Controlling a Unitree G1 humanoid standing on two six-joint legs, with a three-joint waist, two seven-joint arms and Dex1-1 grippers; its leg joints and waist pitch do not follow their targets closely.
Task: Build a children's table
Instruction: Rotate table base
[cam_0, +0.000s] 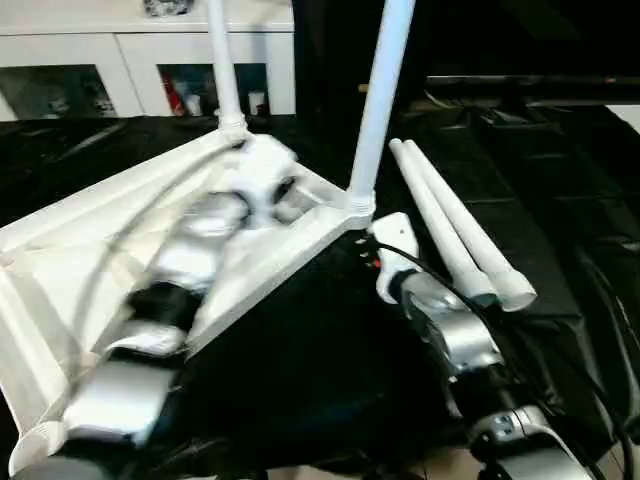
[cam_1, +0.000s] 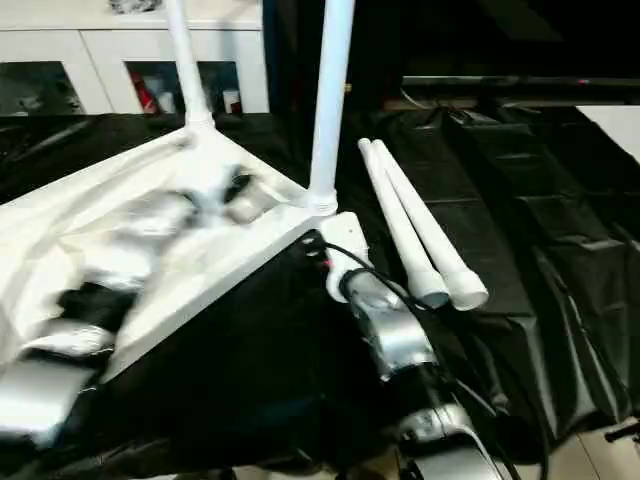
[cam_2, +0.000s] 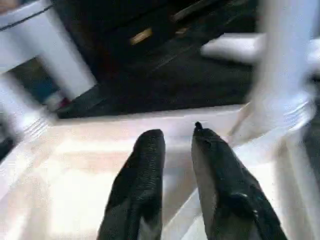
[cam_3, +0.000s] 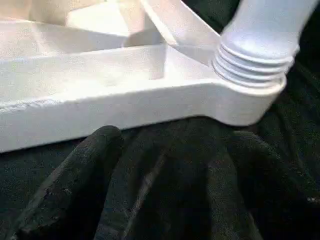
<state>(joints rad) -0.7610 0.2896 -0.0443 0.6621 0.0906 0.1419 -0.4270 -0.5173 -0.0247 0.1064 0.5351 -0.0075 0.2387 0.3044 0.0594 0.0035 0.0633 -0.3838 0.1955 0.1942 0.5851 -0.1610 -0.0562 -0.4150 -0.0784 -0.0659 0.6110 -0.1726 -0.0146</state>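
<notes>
The children's table top (cam_0: 262, 268) lies upside down on black cloth, ribbed underside up. Two white legs stand upright in its far corner sockets, one at the back (cam_0: 224, 60) and one at the near right corner (cam_0: 380, 100). Two loose legs (cam_0: 452, 232) lie side by side on the cloth to the right. My left arm reaches over the underside. My left gripper (cam_2: 175, 137) hovers above the ribs near the two standing legs, fingers slightly apart with nothing between them. My right gripper (cam_3: 177, 145) stands open over the cloth, just in front of the corner socket (cam_3: 250, 100) with its threaded leg.
A white cabinet with glass doors (cam_0: 130, 50) stands behind the table. Black cloth (cam_0: 330, 370) covers the whole work surface. Dark furniture fills the back right. Cables run along my right forearm (cam_0: 460, 340).
</notes>
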